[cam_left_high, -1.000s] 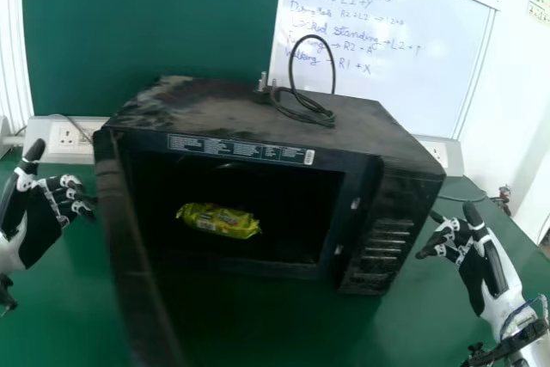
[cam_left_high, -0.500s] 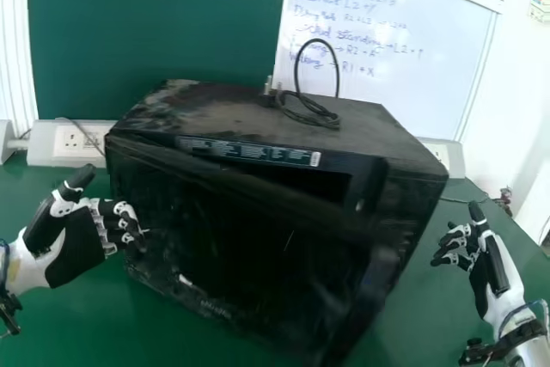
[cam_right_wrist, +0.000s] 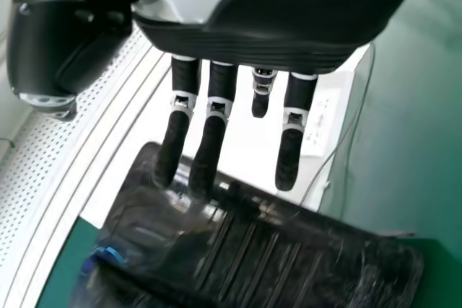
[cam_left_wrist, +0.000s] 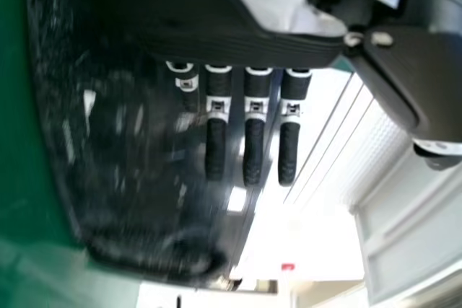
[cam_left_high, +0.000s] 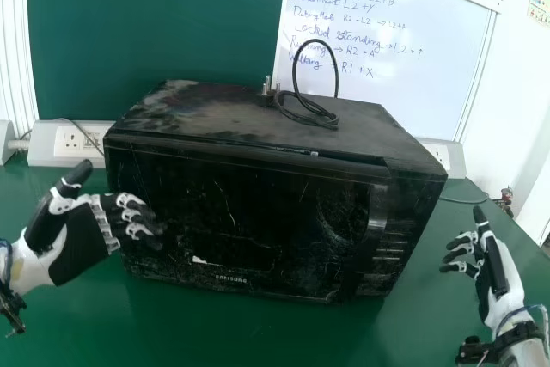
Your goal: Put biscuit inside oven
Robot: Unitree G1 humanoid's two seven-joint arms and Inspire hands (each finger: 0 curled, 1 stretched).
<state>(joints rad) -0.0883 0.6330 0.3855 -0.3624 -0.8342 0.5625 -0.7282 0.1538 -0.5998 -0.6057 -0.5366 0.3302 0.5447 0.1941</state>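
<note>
Robot hand [cam_left_high: 497, 277] near ridged black oven [cam_right_wrist: 346, 257]

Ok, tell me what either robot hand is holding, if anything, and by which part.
Nothing is held: the left robot hand is open at the microwave door, the right robot hand open beside the microwave.

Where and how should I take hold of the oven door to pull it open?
Probably by the right edge of the door, the right hand coming from the right: that edge stands out as an upright ridge, with a slim gap near its top.
</note>
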